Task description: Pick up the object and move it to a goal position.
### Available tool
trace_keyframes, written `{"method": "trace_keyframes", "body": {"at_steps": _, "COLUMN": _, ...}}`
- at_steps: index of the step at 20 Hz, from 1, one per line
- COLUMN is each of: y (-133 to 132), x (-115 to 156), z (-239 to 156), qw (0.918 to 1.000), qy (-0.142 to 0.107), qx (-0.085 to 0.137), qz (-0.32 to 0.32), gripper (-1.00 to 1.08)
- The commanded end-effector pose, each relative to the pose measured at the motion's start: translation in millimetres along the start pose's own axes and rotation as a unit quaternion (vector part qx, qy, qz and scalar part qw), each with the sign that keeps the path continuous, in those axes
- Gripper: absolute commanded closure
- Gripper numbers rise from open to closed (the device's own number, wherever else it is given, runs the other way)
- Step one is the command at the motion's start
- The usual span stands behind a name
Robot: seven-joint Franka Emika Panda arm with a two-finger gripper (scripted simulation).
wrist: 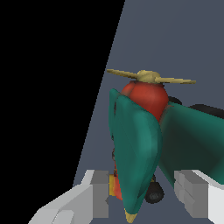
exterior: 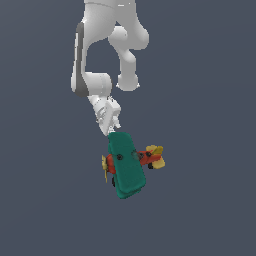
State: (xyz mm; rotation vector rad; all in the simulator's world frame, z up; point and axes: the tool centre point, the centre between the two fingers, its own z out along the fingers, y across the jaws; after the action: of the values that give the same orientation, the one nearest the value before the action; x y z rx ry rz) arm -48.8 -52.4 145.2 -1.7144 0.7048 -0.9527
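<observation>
The object (exterior: 127, 165) is a small toy biplane with teal-green wings, a red body and a yellow propeller and tail. In the exterior view my gripper (exterior: 114, 130) has come down onto the far tip of its wing. In the wrist view the object (wrist: 140, 131) fills the middle, with the yellow propeller beyond the red nose. My gripper (wrist: 141, 194) is open and straddles one teal wing. One grey finger (wrist: 98, 194) and the other finger (wrist: 192, 197) stand on either side of that wing, each with a narrow gap to it. The second wing lies beside the latter finger.
A plain dark grey-blue ground surrounds the toy in both views. The white arm (exterior: 100, 50) rises above the toy towards the exterior view's top. A black area fills one side of the wrist view.
</observation>
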Motion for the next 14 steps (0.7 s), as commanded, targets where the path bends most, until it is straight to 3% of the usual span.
{"method": "trace_keyframes", "body": {"at_steps": 1, "y": 1.3, "x": -2.0, "z": -0.1, "qw": 1.0, "qy": -0.001, "qx": -0.002, "qz": 0.0, "gripper": -0.2}}
{"method": "trace_keyframes", "body": {"at_steps": 14, "y": 1.4, "x": -3.1, "z": 33.1, "qw": 1.0, "qy": 0.0, "qx": -0.001, "qz": 0.001, "gripper": -0.2}}
